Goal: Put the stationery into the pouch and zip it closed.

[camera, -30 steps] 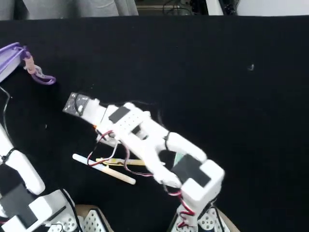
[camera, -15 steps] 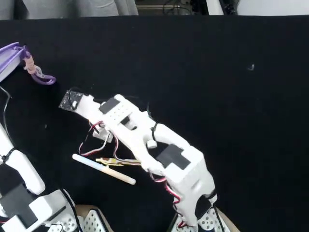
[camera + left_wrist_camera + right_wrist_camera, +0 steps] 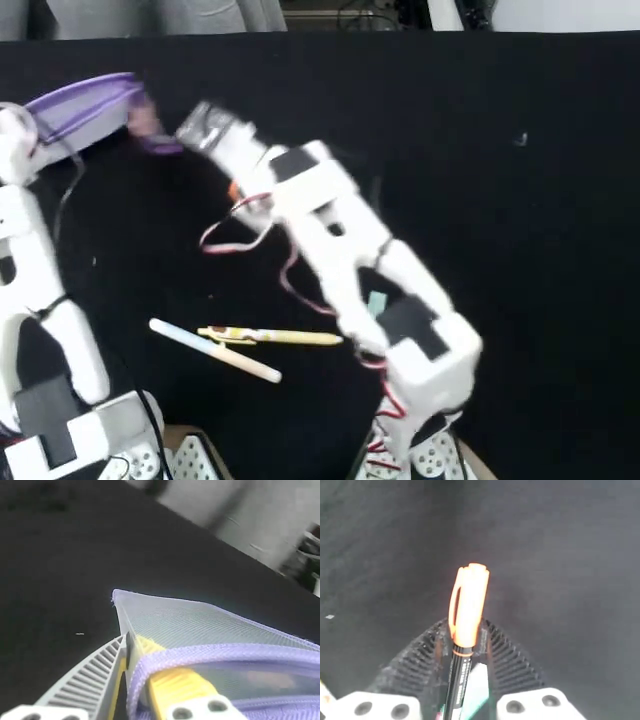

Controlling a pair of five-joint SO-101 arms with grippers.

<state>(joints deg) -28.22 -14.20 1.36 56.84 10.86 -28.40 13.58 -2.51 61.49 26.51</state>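
My left gripper (image 3: pixel 131 655) is shut on the rim of the pouch (image 3: pixel 200 625), a clear mesh bag with purple zip trim. The high view has the pouch (image 3: pixel 85 100) held up at the far left of the table. My right gripper (image 3: pixel 465 642) is shut on a black pen with an orange cap (image 3: pixel 468 605). From above, the right arm's tip (image 3: pixel 215 128) is close beside the pouch's purple pull end (image 3: pixel 150 135). A yellow pen (image 3: pixel 270 337) and a pale blue-and-cream pen (image 3: pixel 215 350) lie on the black cloth near the front.
The black cloth (image 3: pixel 480 180) covers the whole table. The right arm's body (image 3: pixel 350 260) slants across the middle, from its base at the front edge. The left arm's base (image 3: pixel 60 420) stands at the front left.
The right arm has swung away from the pens on the cloth, up and back toward the pouch, carrying the orange-capped pen. The left arm has brought the pouch rightward from the table's left edge.
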